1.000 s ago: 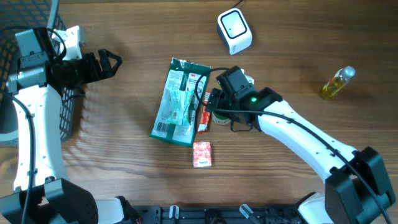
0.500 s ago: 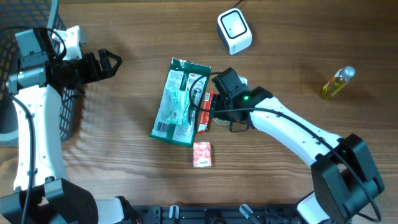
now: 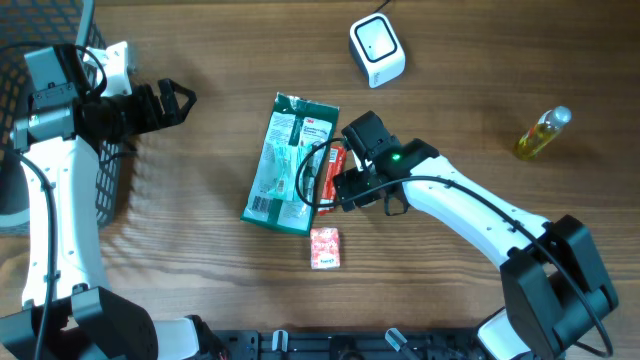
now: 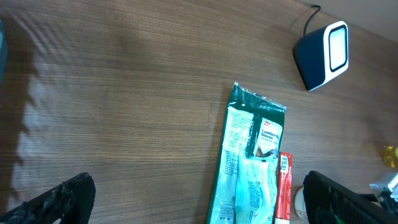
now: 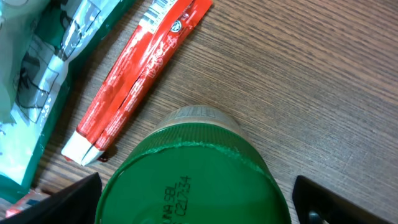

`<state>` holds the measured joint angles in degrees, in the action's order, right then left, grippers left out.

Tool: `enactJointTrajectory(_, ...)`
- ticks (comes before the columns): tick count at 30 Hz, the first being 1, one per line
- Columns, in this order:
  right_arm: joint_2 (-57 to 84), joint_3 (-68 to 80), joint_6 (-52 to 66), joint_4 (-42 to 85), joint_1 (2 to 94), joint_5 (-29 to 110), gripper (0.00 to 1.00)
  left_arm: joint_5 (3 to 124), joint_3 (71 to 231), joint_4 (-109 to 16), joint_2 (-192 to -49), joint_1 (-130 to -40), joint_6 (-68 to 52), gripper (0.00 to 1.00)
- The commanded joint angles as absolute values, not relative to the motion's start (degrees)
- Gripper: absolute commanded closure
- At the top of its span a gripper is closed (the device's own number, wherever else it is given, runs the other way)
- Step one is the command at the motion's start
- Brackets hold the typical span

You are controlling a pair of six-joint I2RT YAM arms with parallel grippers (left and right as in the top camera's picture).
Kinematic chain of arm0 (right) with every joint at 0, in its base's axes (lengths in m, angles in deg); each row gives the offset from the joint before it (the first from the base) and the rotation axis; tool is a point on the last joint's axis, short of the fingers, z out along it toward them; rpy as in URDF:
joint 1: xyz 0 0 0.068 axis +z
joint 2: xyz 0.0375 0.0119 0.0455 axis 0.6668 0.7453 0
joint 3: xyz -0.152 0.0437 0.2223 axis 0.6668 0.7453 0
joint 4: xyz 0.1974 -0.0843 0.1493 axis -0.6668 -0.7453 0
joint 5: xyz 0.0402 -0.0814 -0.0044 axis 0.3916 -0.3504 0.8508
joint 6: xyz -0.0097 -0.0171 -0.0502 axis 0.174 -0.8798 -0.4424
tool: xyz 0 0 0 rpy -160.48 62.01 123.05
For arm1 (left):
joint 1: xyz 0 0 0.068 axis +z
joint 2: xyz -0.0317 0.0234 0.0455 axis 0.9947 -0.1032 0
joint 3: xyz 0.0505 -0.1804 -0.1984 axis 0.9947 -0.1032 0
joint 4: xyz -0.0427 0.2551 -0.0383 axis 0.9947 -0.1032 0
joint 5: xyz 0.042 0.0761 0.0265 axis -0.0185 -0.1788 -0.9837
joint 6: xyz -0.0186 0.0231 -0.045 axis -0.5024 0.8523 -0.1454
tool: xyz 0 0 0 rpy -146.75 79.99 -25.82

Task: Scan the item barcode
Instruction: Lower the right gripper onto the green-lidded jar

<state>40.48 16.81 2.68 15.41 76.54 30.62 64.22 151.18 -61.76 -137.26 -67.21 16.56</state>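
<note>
While the right gripper (image 5: 196,182) straddles the green-lidded jar (image 5: 186,155), the left gripper (image 3: 185,100) hangs empty.
Right jaws wide apart around the lid (contact unclear), just beside the red tube (image 5: 140,74) at mid-table; left jaws fully spread, by the basket (image 3: 10,100).

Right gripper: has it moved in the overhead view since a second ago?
Yes. The right gripper shifted slightly downward in frame, farther from the white scanner.

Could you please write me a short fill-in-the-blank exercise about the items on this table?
The right gripper is open over a jar lid coloured ___.
The red stick pack lies beside a pouch coloured ___.
The small bottle holds liquid coloured ___.
Missing: green; green; yellow.
</note>
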Motion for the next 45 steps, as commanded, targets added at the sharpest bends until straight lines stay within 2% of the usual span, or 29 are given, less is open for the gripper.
enactJointTrajectory(1, 41.4, 17.6, 5.9, 15.4, 76.7, 29.5, 0.00, 64.9, 151.5, -61.6, -137.6, -67.3, 17.4, 0.00)
enactJointTrajectory(2, 41.4, 17.6, 10.2, 15.4, 76.7, 29.5, 0.03, 64.9, 151.5, -61.6, -137.6, -67.3, 17.4, 0.00)
enactJointTrajectory(4, 41.4, 17.6, 19.2, 14.4, 76.7, 29.7, 0.14, 64.9, 151.5, -61.6, -137.6, -67.3, 17.4, 0.00)
enactJointTrajectory(7, 41.4, 17.6, 27.1, 13.1, 76.7, 29.7, 0.21, 64.9, 151.5, -61.6, -137.6, -67.3, 17.4, 0.00)
enactJointTrajectory(11, 41.4, 17.6, 27.1, 13.2, 76.7, 26.4, 0.25, 64.9, 151.5, -61.6, -137.6, -67.3, 17.4, 0.00)
enactJointTrajectory(17, 41.4, 17.6, 20.9, 11.3, 76.6, 17.8, 0.28, 64.9, 151.5, -61.6, -137.6, -67.3, 17.4, 0.00)
enactJointTrajectory(24, 41.4, 17.6, 12.6, 10.6, 76.6, 15.9, 0.27, 64.9, 151.5, -61.6, -137.6, -67.3, 17.4, 0.00)
enactJointTrajectory(25, 41.4, 17.6, 12.7, 10.7, 76.6, 16.0, 0.18, 64.9, 151.5, -61.6, -137.6, -67.3, 17.4, 0.00)
enactJointTrajectory(26, 41.4, 17.6, 12.9, 10.9, 76.6, 16.0, 0.03, 64.9, 151.5, -61.6, -137.6, -67.3, 17.4, 0.00)
enactJointTrajectory(27, 41.4, 17.6, 13.3, 11.1, 76.6, 16.2, 0.00, 64.9, 151.5, -61.6, -137.6, -67.3, 17.4, 0.00)
enactJointTrajectory(37, 41.4, 17.6, 17.5, 12.6, 75.1, 16.7, 0.00, 64.9, 151.5, -61.6, -137.6, -67.3, 17.4, 0.00)
enactJointTrajectory(41, 41.4, 17.6, 11.7, 12.6, 71.1, 26.7, 0.01, 64.9, 151.5, -61.6, -137.6, -67.3, 17.4, 0.00)
enactJointTrajectory(42, 41.4, 17.6, 11.2, 12.5, 70.5, 29.0, 0.04, 64.9, 151.5, -61.6, -137.6, -67.3, 17.4, 0.00)
enactJointTrajectory(45, 41.4, 17.6, 11.1, 12.1, 70.5, 29.4, 0.05, 64.9, 151.5, -61.6, -137.6, -67.3, 17.4, 0.00)
